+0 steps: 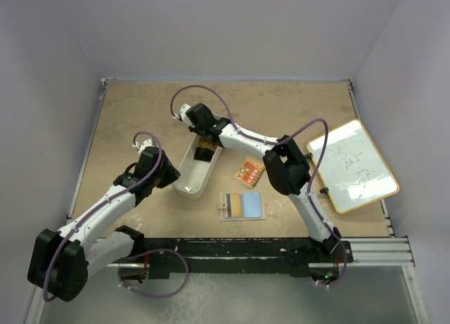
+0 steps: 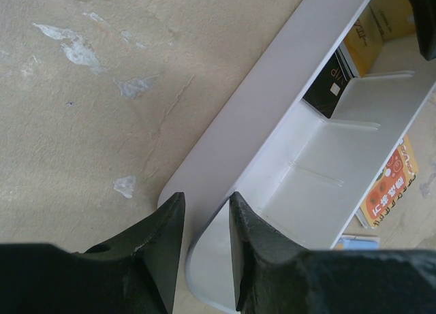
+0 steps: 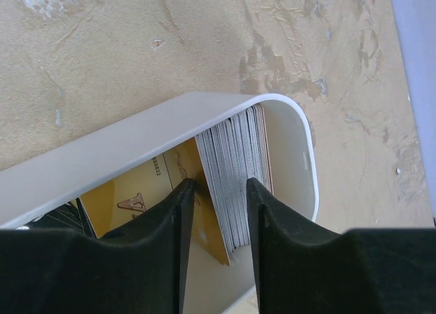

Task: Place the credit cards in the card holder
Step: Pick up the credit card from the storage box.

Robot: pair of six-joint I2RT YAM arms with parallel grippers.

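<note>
**Cards at the far end, holder at the near.** The credit cards point(image 3: 231, 191) are seen packed on edge at the far end of a white bin point(image 1: 190, 182). Their faces are set across the bin's long axis, which runs away from the arms and a little rightward. The right claw point(image 3: 219, 184) is poised over that end, and part of the pack is straddled by its fingers. One finger is laid against a gold one, and the other is pushed in among the grey-edged ones. The jaws are set fairly narrow, though whether the cards are truly pinched cannot be told.

At the bin's near, rounded end the side wall is straddled by the left claw point(image 2: 206, 199), one finger outside and one inside, but the bin is not yet gripped. The card holder point(image 1: 242, 217) is laid open on the tabletop point(image 1: 295, 106) by the front edge, to the right of the bin's near end, with grey, gold and blue panels shown on it. An orange-red packet point(image 1: 249, 172) lies just beyond it. The holder is judged nearer the right arm, so a straight lift and a carry back toward the bases is called for.
</note>
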